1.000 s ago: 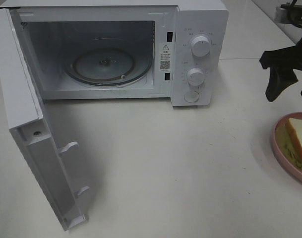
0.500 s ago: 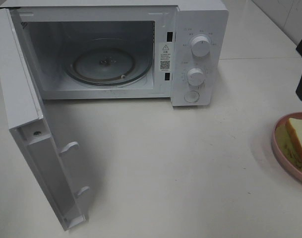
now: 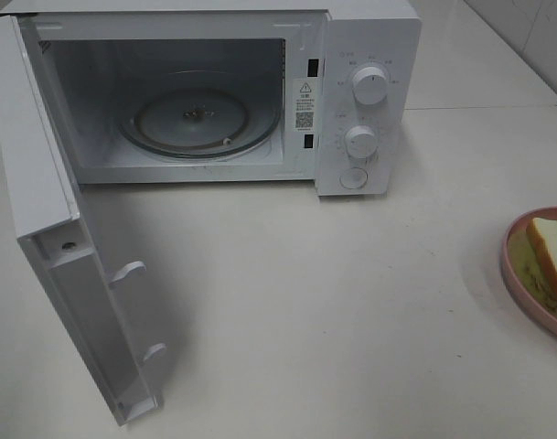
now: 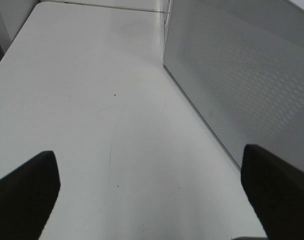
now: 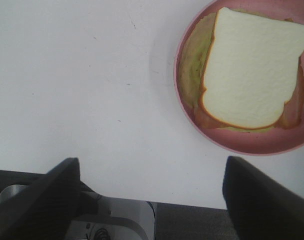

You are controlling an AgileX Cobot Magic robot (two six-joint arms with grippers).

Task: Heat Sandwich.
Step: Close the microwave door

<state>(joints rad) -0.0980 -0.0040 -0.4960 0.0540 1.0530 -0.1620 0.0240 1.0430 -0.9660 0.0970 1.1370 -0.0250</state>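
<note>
A: What is located around the work area, and is the path obstructed?

B: A white microwave (image 3: 214,91) is seen in the upper left of the exterior high frame. Its door (image 3: 72,265) is swung fully open toward the lower left, and the glass turntable (image 3: 200,121) inside is exposed and bare. Two knobs (image 3: 369,84) are placed on the panel at the right of the cavity. The sandwich (image 5: 251,70) is found on a round pink plate (image 5: 241,142) at the right edge of the exterior high frame, cut off by the border. Nothing is seen between plate and cavity.

A: How are the arms posed?

B: Neither arm is shown in the exterior high frame. The left gripper (image 4: 152,195) is held above the table (image 3: 333,302), beside the perforated outer face of the door; its jaws are spread wide and nothing is held. The right gripper (image 5: 152,200) is held over the table edge, with the plate at the upper right of its wrist view; its fingers (image 5: 261,200) are spread wide apart and nothing is gripped.

A: What of the surface?

B: A plain white tabletop with faint scuffs is shown.
</note>
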